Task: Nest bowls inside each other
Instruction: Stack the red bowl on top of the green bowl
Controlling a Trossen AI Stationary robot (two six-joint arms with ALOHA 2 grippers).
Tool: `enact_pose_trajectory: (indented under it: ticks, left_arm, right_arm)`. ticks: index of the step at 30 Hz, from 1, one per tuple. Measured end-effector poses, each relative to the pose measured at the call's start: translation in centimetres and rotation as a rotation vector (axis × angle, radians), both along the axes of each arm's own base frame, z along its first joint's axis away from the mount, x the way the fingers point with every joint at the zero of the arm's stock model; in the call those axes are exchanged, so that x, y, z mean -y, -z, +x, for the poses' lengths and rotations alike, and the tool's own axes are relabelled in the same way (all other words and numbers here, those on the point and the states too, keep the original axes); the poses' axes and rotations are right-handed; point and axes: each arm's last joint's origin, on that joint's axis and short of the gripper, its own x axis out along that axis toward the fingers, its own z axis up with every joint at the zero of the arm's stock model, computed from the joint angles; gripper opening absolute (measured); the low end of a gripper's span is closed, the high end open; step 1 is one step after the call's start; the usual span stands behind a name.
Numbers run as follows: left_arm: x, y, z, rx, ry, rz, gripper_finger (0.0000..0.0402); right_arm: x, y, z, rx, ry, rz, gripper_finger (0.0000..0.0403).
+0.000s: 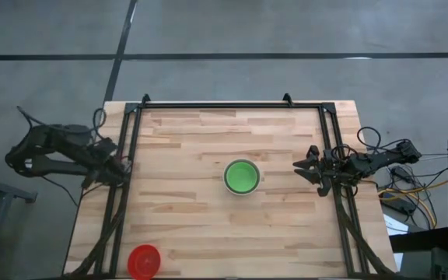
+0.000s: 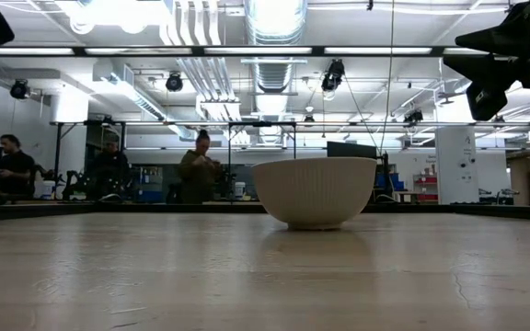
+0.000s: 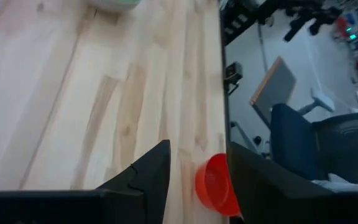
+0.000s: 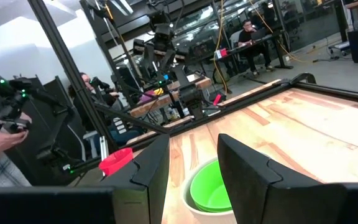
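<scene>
Green bowl (image 1: 241, 176) nested in white bowl (image 2: 314, 191) mid-table — red bowl (image 1: 144, 260) apart, both hands part open, empty

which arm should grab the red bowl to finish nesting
Left, probably. The red bowl sits at the table's left near edge, on the open left gripper's side. The open right gripper waits beside the nested green and white bowls, farther off.
</scene>
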Motion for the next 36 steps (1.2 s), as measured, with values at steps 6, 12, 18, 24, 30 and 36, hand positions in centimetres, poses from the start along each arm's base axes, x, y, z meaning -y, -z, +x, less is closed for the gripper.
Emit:
enact_pose_trajectory:
  ticks: [6, 12, 18, 24, 30, 36]
  left_arm:
    - [0.0, -1.5, -1.6, 0.128, 0.023, 0.053, 0.0161]
    - [0.0, -3.8, -2.6, 0.233, 0.048, 0.117, 0.0161]
    - [0.0, -5.2, -2.8, 0.231, 0.07, 0.145, 0.0161]
    - [0.0, -6.9, -2.0, 0.235, 0.106, 0.191, 0.0161]
    - [-0.1, -7.6, 0.8, 0.176, 0.141, 0.217, 0.0161]
    - [0.0, -7.7, 3.7, 0.176, 0.198, 0.223, 0.0161]
  right_arm:
    - [0.0, 0.0, 0.0, 0.0, 0.001, 0.0, 0.0132]
    - [0.0, 0.0, 0.0, 0.0, 0.001, 0.0, 0.0132]
    - [0.0, 0.0, 0.0, -0.001, 0.001, 0.0, 0.0132]
    - [0.0, 0.0, 0.0, -0.001, 0.0, 0.0, 0.0132]
    - [0.0, 0.0, 0.0, -0.001, 0.001, 0.0, 0.0132]
    - [0.0, 0.0, 0.0, -0.001, 0.001, 0.0, 0.0132]
